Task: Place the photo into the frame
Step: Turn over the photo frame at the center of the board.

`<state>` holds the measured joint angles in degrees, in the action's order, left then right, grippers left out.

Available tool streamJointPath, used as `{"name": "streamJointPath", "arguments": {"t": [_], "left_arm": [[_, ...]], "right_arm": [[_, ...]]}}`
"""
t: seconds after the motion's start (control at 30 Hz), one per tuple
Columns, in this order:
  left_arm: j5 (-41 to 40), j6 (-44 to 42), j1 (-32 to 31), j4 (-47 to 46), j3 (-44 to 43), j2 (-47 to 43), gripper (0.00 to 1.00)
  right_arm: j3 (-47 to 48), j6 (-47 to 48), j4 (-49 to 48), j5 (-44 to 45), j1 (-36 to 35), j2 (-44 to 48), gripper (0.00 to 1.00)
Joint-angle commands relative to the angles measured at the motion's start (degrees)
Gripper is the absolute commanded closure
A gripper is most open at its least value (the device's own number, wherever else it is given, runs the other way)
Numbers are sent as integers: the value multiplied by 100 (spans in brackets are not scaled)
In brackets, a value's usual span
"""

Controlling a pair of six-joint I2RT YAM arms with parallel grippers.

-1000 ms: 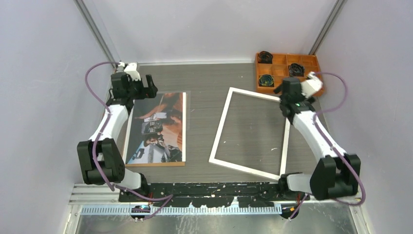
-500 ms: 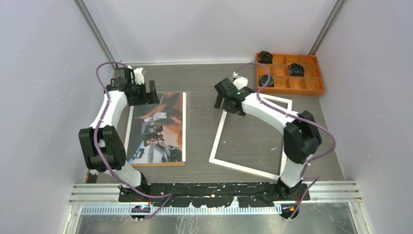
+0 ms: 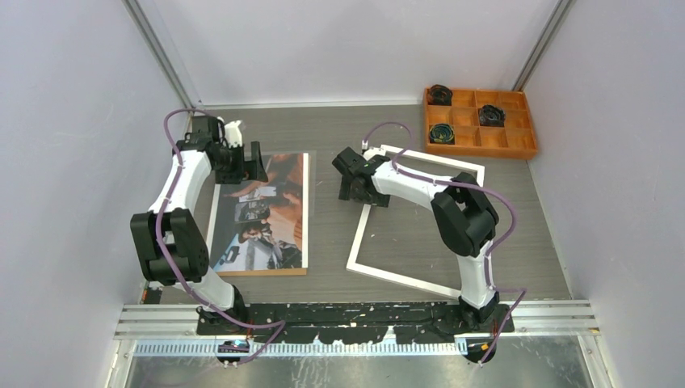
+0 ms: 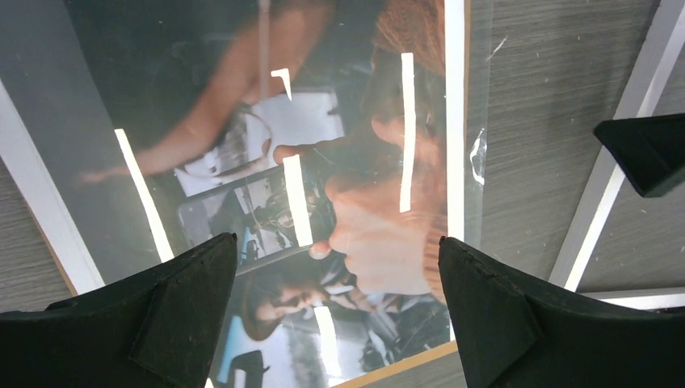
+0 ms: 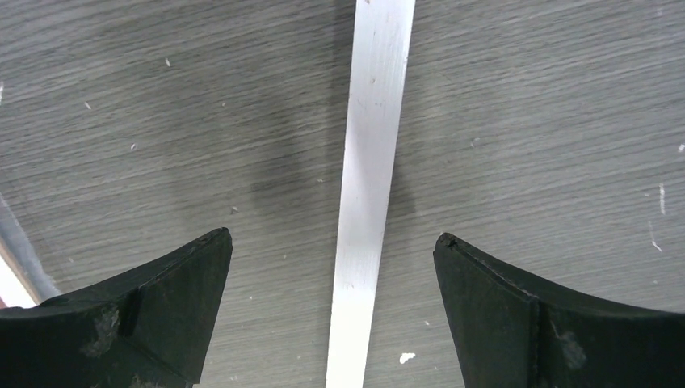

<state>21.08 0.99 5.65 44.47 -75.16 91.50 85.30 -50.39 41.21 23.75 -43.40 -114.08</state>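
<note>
White frame, empty, flat on the tabletop under the spread right gripper; photo face-up apart beside it, below the spread left gripper; nothing held, insertion not begun.

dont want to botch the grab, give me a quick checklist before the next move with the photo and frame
1. Left gripper open: ok, jaws wide over the large dark-and-orange paper photo.
2. Right gripper open: ok, a rail of the thin white rectangular frame sits between its jaws.
3. Frame opening bare: ok, only grey table shows inside.
4. Photo in frame: not ok, it lies apart, to the left.
5. Photo free to lift alone: cannot tell, a glossy layer seems to cover it.
</note>
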Motion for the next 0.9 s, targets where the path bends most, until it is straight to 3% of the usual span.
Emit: {"name": "streamJointPath", "arguments": {"t": [0.0, 0.17, 0.3, 0.6, 0.87], "left_arm": [[330, -73, 24, 181, -123, -217, 3], [366, -73, 24, 268, -123, -195, 0], [382, -244, 16, 365, -123, -183, 0], [410, -336, -80, 483, -130, -259, 0], [545, -346, -132, 646, -285, -136, 0]], "right_arm": [[-35, -113, -198, -124, -55, -193, 0], [-298, -169, -434, -212, -74, -255, 2], [-500, -243, -647, -308, -92, -287, 11], [-471, -532, -726, -292, -399, -326, 53], [118, -1006, -465, -333, -735, 100, 76]]}}
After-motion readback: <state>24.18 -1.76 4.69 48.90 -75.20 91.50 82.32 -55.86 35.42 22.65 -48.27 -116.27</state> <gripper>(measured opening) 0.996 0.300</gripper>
